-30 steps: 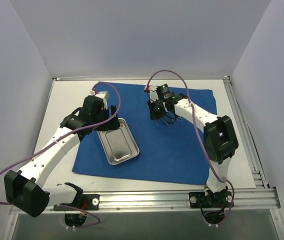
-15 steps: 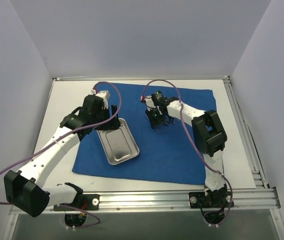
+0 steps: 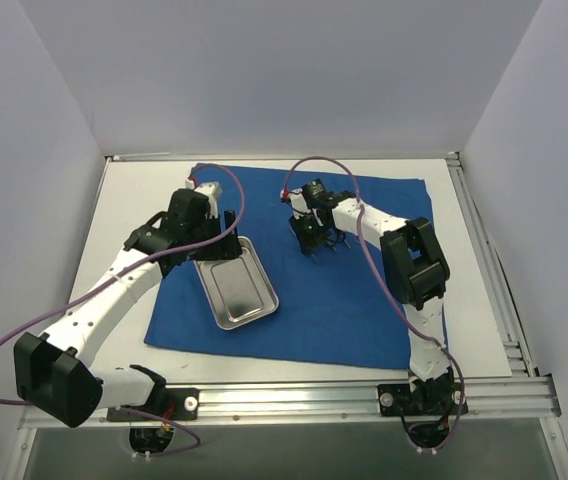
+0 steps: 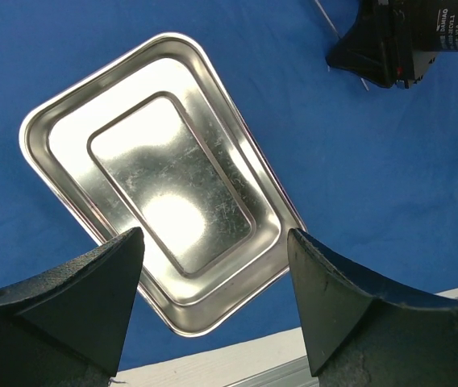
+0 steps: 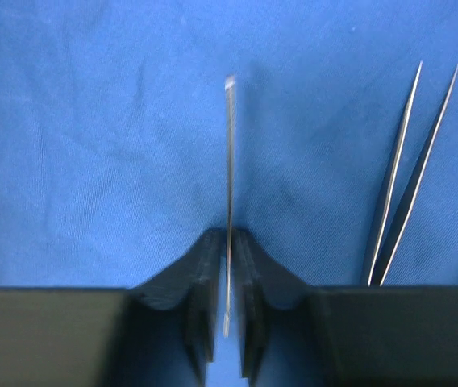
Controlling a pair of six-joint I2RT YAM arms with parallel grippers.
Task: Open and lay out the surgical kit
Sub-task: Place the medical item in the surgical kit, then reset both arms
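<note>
While left fingers (image 4: 76, 298) stay wide above the tray (image 4: 172, 185), right fingers (image 5: 205, 282) pinch an instrument (image 5: 230, 161), elbow (image 3: 416, 265) swung left.

A white table (image 3: 132, 215) sits inside pale grey walls (image 3: 264, 70), with aluminium rails (image 3: 294, 398) along its near edge

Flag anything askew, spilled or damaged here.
Only the tray looks askew: it lies diagonally on the cloth, not square with its edges. Nothing looks spilled or damaged.
</note>
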